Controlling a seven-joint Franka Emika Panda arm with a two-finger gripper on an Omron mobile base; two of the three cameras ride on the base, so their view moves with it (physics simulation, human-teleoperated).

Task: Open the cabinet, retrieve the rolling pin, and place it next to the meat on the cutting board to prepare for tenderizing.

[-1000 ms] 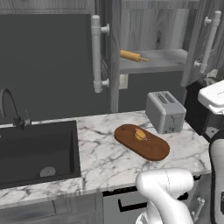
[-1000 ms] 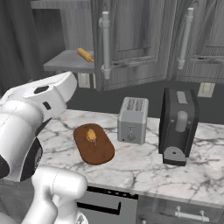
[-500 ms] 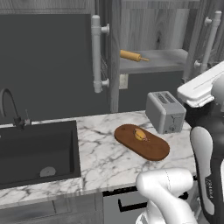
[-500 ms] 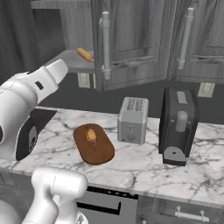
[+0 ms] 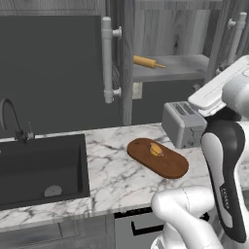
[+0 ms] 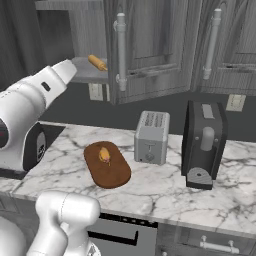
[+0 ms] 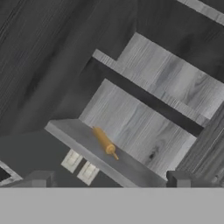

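The cabinet (image 5: 127, 53) has its door swung open, pale bar handle (image 5: 108, 61) facing out. On its lower shelf (image 5: 182, 68) lies the rolling pin (image 5: 146, 62), also seen as the rolling pin (image 6: 97, 63). In the hand view, my gripper (image 7: 109, 180) is open and empty, its fingertips (image 7: 41, 178) wide apart. It faces the shelf from a distance, with the rolling pin (image 7: 104, 142) lying just above the gap. Down on the counter, the cutting board (image 5: 158, 158) carries the meat (image 5: 155, 149), shown too as the meat (image 6: 104, 155) on the cutting board (image 6: 106, 165).
A silver toaster (image 6: 151, 136) stands right of the board, and a black coffee machine (image 6: 204, 142) beyond it. A dark sink (image 5: 41, 168) with a faucet (image 5: 12, 121) sits to the left. A second cabinet door (image 6: 235, 40) stays closed at right.
My arm has risen and swung toward the open cabinet, its forearm now pointing at the shelf. The rolling pin, door, board and meat have not moved.
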